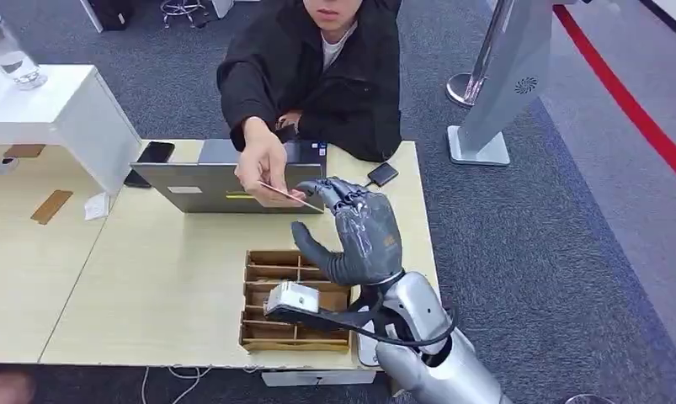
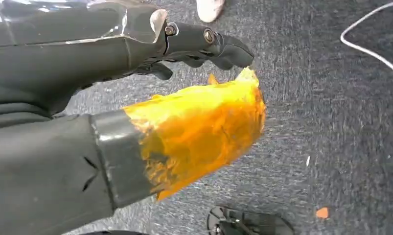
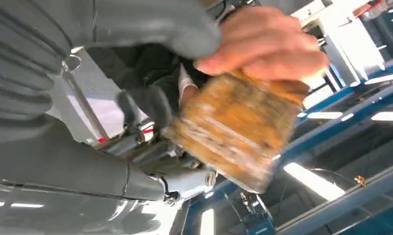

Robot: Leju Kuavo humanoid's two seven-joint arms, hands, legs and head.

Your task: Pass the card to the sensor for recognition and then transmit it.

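Nearest in the head view, the right robot hand (image 1: 359, 231) rises over the wooden tray (image 1: 271, 335) on the surface (image 1: 166, 278), fingertips pinching the thin tan card (image 1: 285, 194), whose far-left end a person's hand (image 1: 263, 168) grips before the laptop (image 1: 208, 181). Right wrist view: the card (image 3: 238, 132) looks orange-brown, blurred. Left wrist view: the left robot hand (image 2: 135, 63) hangs over carpet, fingers open, holding nothing.
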